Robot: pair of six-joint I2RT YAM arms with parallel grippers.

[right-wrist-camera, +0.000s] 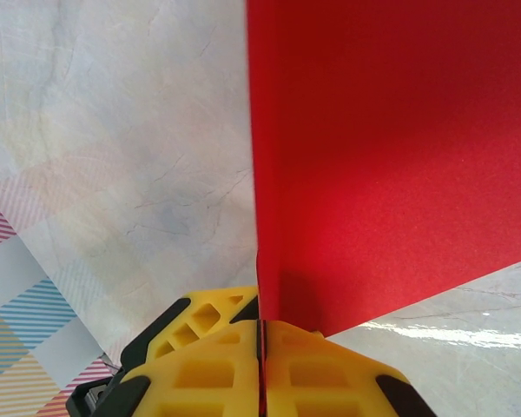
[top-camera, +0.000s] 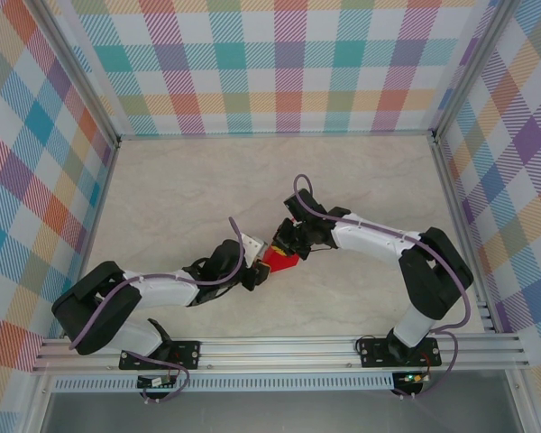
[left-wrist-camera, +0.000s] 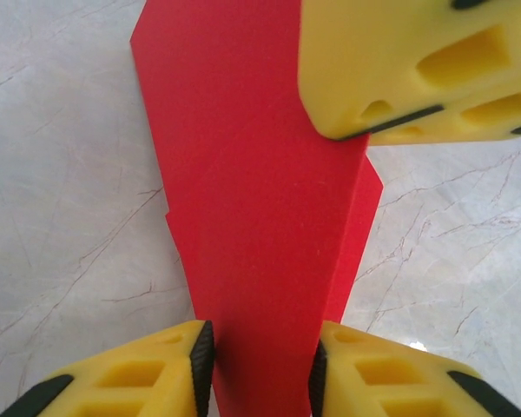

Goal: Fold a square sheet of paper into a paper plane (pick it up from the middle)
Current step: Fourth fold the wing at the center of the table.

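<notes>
near the middle of the table [top-camera: 207,180] the folded red paper [left-wrist-camera: 260,200] has one edge pinched by the closed right gripper [right-wrist-camera: 260,326], while the left gripper [left-wrist-camera: 260,356] is spread, straddling its narrow end.

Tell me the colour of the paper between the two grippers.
Bright red, plain and unmarked. The paper shows best in the left wrist view.

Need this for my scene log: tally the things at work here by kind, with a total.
Red paper: 1
Grippers with yellow jaws: 2 (left gripper, right gripper)
Total: 3
</notes>
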